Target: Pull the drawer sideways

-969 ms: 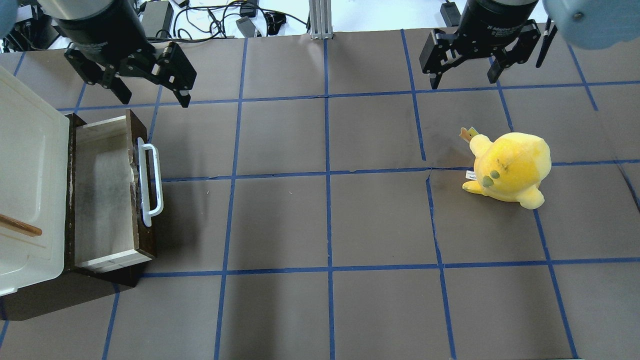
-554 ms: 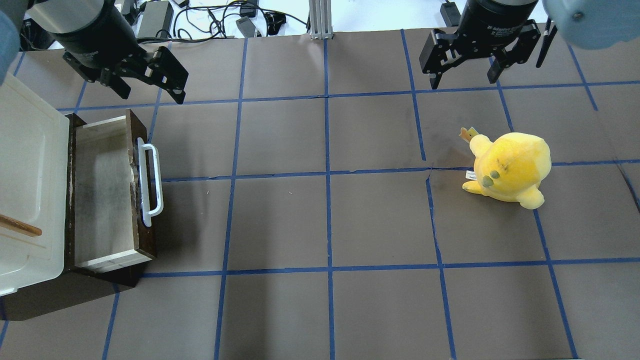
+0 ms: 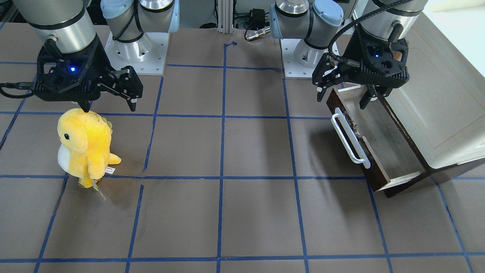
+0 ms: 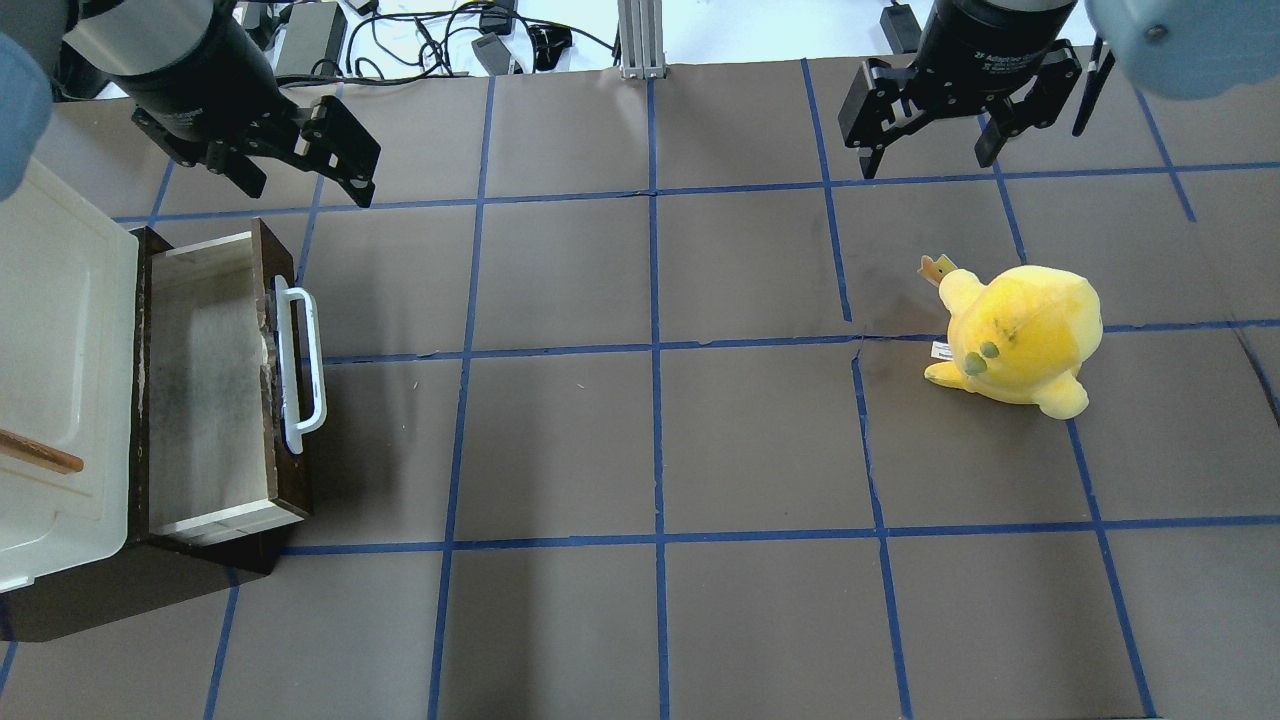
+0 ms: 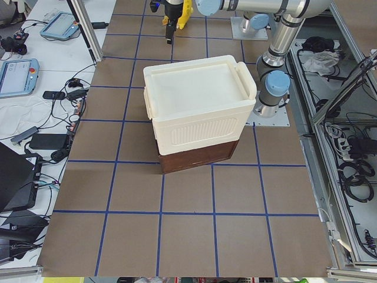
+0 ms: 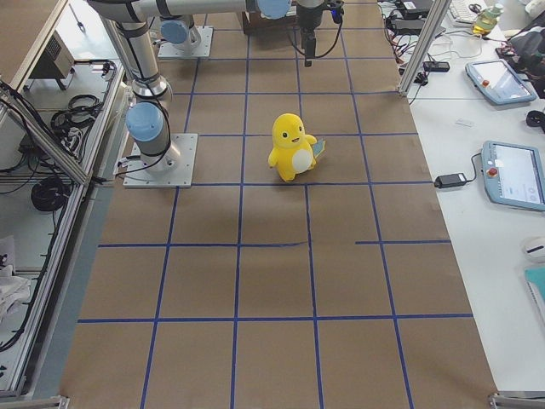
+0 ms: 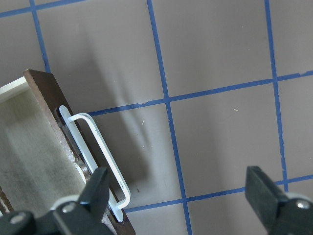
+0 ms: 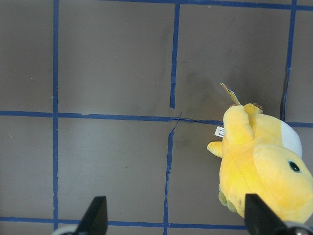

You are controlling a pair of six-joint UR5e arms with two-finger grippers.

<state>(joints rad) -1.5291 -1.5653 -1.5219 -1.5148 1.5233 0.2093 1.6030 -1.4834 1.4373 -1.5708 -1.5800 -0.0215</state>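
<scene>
The dark brown drawer point(image 4: 215, 380) with its white bar handle point(image 4: 300, 370) stands pulled out of the cabinet at the table's left. It also shows in the front view point(image 3: 382, 140) and the left wrist view point(image 7: 29, 147), its tray empty. My left gripper point(image 4: 305, 190) is open and empty, hovering above the drawer's far corner, clear of the handle point(image 7: 98, 147). My right gripper point(image 4: 927, 160) is open and empty, above the table beyond the plush.
A cream cabinet box point(image 4: 50, 350) with a small wooden handle point(image 4: 40, 452) sits above the drawer's housing. A yellow plush dinosaur point(image 4: 1020, 335) stands on the right half of the table. Blue tape lines grid the brown mat.
My left gripper has shifted slightly downward, still open. The drawer, the plush and my right gripper have not moved.
</scene>
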